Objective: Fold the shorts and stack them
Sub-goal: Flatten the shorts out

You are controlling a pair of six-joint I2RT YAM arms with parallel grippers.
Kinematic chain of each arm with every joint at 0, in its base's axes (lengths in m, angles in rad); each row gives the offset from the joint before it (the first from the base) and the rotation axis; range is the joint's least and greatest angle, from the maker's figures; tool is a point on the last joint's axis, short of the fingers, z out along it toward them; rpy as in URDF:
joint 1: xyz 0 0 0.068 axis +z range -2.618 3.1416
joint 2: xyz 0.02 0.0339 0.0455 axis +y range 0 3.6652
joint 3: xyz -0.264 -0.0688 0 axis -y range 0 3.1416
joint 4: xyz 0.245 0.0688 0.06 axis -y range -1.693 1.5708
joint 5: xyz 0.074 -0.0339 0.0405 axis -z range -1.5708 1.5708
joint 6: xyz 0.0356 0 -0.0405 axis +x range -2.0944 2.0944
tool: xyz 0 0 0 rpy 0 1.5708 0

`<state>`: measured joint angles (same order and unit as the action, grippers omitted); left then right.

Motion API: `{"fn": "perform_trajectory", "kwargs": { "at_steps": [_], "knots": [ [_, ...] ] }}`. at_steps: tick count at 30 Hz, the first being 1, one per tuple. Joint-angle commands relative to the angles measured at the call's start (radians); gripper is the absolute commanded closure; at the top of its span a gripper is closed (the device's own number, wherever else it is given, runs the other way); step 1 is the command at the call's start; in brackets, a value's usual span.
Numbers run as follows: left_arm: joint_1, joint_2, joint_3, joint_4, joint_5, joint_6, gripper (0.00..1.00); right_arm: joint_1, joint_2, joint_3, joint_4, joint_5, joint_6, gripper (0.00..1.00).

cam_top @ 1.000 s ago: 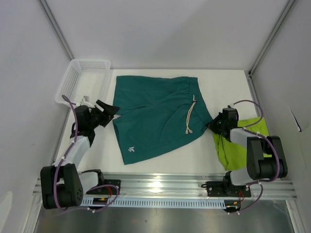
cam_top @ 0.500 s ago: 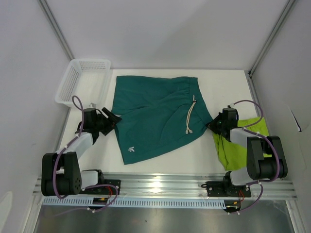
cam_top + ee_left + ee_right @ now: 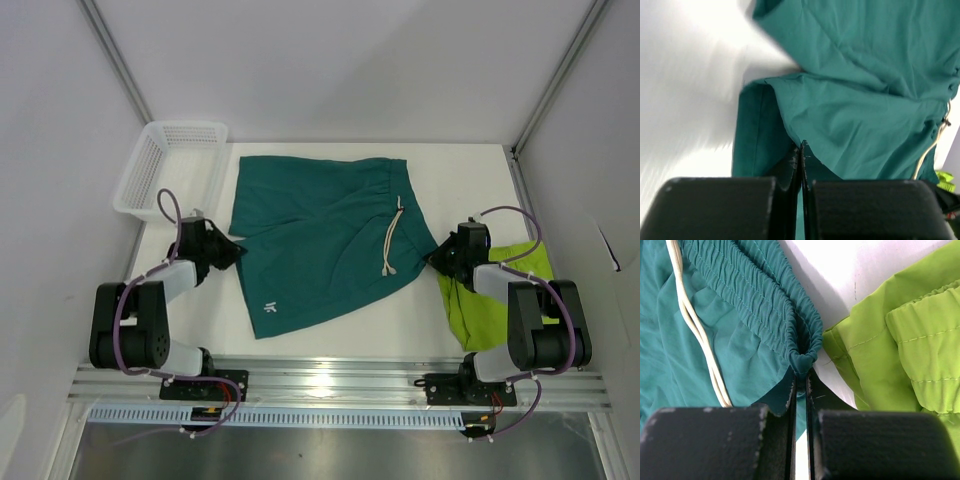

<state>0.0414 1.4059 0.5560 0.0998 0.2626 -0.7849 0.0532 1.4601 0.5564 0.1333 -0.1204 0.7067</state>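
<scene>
i see my left gripper [image 3: 801, 151] pinched fully shut on the dark teal fabric shorts [image 3: 320, 235] at the leg edge; my right gripper [image 3: 800, 376] is clamped shut on their gathered waist edge.

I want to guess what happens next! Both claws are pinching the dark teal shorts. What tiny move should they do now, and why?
Probably open the left gripper and draw it back a little to the left, while the right one stays shut in place. The left gripper is shut on the left edge of the teal shorts, and the right gripper is shut on the end of the waistband. The shorts lie spread flat and unfolded, so a fresh left grip should help start the fold.
</scene>
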Motion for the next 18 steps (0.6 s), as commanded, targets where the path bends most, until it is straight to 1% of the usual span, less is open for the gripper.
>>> {"fn": "perform_trajectory", "kwargs": {
  "at_steps": [1, 5, 9, 10, 11, 12, 14, 16, 18],
  "knots": [
    [0.012, 0.042, 0.076, 0.048, -0.037, 0.009, 1.00, 0.002, -0.027, -0.007, 0.026, 0.019, -0.010, 1.00],
    [0.044, 0.019, 0.079, 0.049, -0.075, 0.004, 1.00, -0.001, -0.035, -0.013, 0.029, 0.018, -0.009, 1.00],
    [0.060, 0.013, 0.128, -0.009, -0.143, 0.041, 1.00, 0.004, -0.041, -0.019, 0.032, 0.013, -0.003, 1.00],
    [0.060, 0.016, 0.148, -0.032, -0.145, 0.048, 0.94, 0.005, -0.047, -0.026, 0.034, 0.014, 0.000, 1.00],
    [0.061, 0.021, 0.150, -0.038, -0.143, 0.062, 0.86, 0.005, -0.050, -0.029, 0.034, 0.016, 0.000, 1.00],
    [0.060, 0.024, 0.151, -0.044, -0.143, 0.065, 0.71, 0.005, -0.053, -0.029, 0.035, 0.016, 0.002, 1.00],
    [0.060, 0.013, 0.145, -0.063, -0.149, 0.067, 0.45, 0.004, -0.061, -0.030, 0.031, 0.022, 0.000, 1.00],
    [0.060, -0.025, 0.128, -0.078, -0.163, 0.067, 0.36, 0.004, -0.063, -0.030, 0.026, 0.025, 0.000, 1.00],
    [0.058, -0.056, 0.125, -0.092, -0.183, 0.073, 0.32, 0.005, -0.067, -0.030, 0.023, 0.028, 0.000, 1.00]
  ]
}}
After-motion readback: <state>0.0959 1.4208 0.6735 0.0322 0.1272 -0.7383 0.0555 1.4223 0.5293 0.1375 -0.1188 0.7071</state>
